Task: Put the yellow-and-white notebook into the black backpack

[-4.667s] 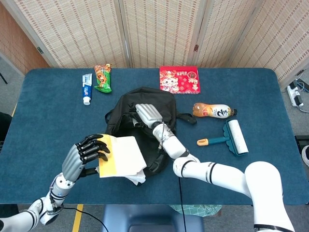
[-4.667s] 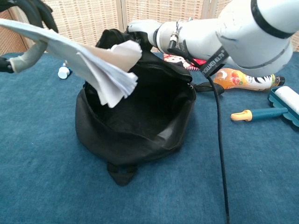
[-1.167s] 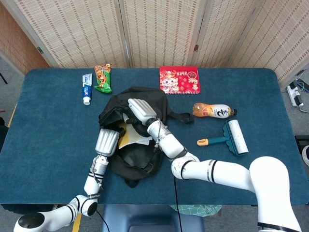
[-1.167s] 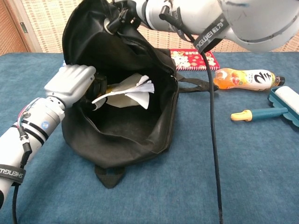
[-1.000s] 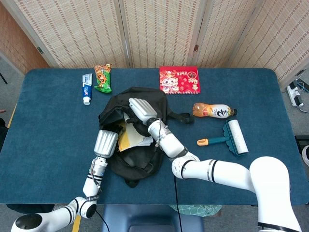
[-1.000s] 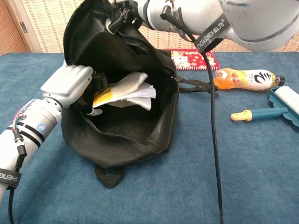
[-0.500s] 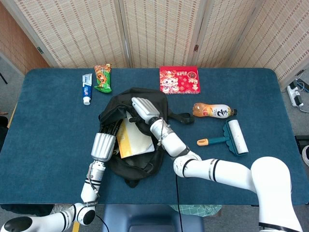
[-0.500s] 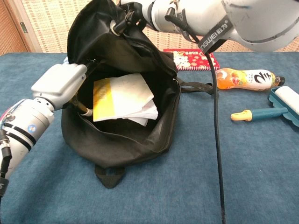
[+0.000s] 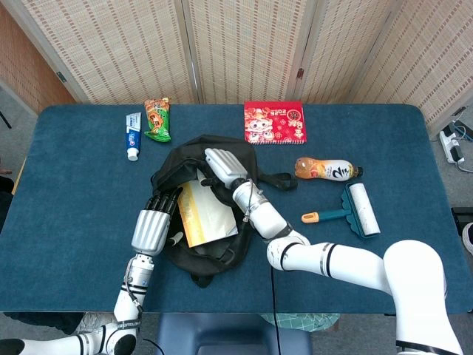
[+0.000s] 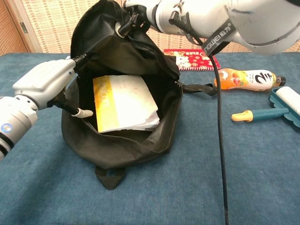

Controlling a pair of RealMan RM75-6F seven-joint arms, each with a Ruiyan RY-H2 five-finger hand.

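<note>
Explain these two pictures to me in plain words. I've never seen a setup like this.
This is a two-armed robot with human-like hands, steered remotely by a person. One picture looks down from its head, the other looks forward from its chest. On the blue table lies a black backpack. The right hand grips the bag's top edge and holds it open. The yellow-and-white notebook lies inside the bag. The left hand is at the bag's left rim, fingers straight, holding nothing. Also on the table are a toothpaste tube, a green snack packet, a red book, an orange drink bottle and a lint roller.
</note>
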